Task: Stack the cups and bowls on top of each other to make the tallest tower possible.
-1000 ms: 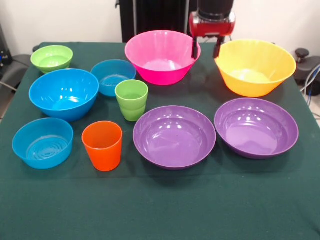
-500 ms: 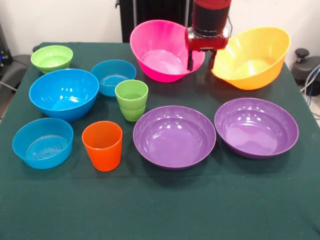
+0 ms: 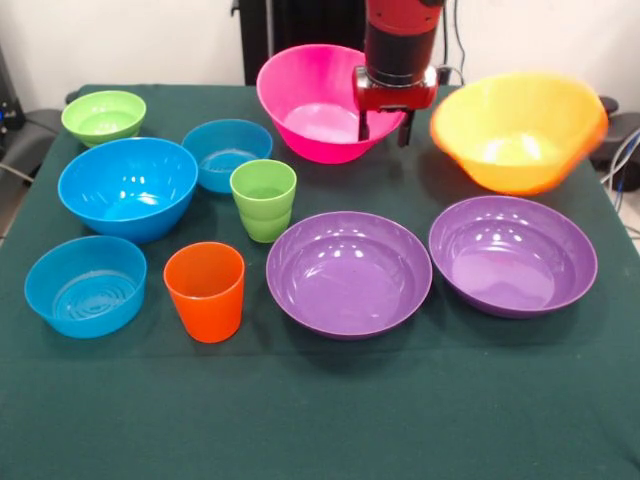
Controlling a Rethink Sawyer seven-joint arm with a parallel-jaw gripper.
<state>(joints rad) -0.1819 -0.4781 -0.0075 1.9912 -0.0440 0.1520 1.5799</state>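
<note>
My gripper (image 3: 383, 132) is open and hangs low at the right rim of the large pink bowl (image 3: 310, 105), which is tilted. One finger is in front of the bowl's wall, the other just past its right edge. The large yellow bowl (image 3: 515, 130) is to the right and looks blurred. Two wide purple bowls (image 3: 348, 272) (image 3: 513, 255) sit in front. The ridged green cup (image 3: 263, 200) and the orange cup (image 3: 205, 290) stand upright at centre left. The large blue bowl (image 3: 127, 187), two small blue bowls (image 3: 226, 152) (image 3: 85, 285) and the small green bowl (image 3: 103, 116) are on the left.
All stand apart on a dark green tablecloth (image 3: 320, 420), none stacked. The robot's dark pedestal (image 3: 300, 30) is behind the pink bowl. Cables and grey equipment (image 3: 620, 130) show past the table's right edge.
The gripper has come down and moved left between the pink and yellow bowls. Both bowls tipped as it passed. The yellow bowl has since shifted right and is still tipped; the pink one stays tilted.
</note>
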